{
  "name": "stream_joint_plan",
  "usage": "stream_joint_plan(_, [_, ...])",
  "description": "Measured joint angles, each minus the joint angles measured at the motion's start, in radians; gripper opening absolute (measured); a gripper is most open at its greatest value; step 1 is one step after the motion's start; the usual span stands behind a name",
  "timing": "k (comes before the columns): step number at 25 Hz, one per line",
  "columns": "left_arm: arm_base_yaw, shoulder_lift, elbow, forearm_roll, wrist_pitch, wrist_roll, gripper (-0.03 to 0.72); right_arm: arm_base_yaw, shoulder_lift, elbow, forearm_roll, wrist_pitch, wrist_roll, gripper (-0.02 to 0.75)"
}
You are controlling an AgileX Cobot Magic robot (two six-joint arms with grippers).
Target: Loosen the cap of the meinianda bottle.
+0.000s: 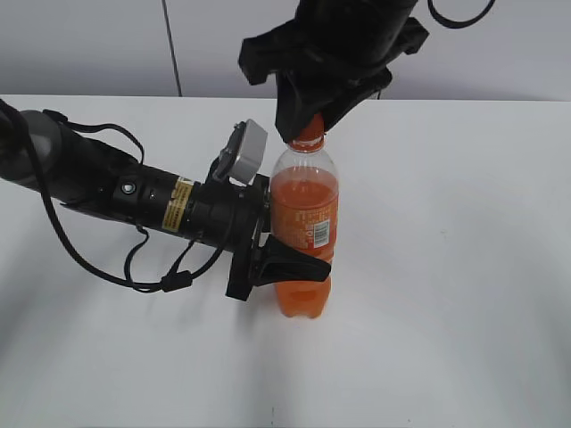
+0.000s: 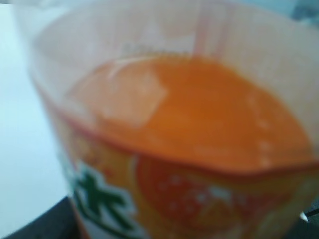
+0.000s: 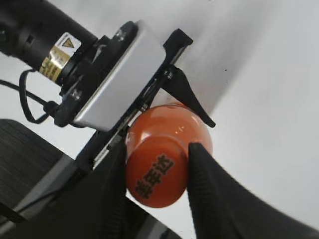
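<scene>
The meinianda bottle (image 1: 303,201) stands upright on the white table, clear plastic with orange drink and an orange label with a white barcode patch. My left gripper (image 1: 278,257) comes in from the left and is shut on the bottle's lower body; the left wrist view is filled by the blurred bottle (image 2: 189,129). My right gripper (image 1: 308,123) hangs from above and is shut on the orange cap (image 1: 309,135). In the right wrist view the cap (image 3: 155,172), with dark print on top, sits between the two black fingers of the right gripper (image 3: 157,169).
The white table (image 1: 464,267) spreads all round the bottle. The left arm's body and cables (image 1: 134,201) lie across the table's left half. A grey wall with a vertical seam (image 1: 169,45) stands behind.
</scene>
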Motion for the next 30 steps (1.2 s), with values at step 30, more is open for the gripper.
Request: stream_joint_plan(30, [0.003, 0.0, 0.0, 0.02, -0.017, 0.007, 0.412, -0.001, -0.001, 0.0, 0.052, 0.005, -1.224, 0.274])
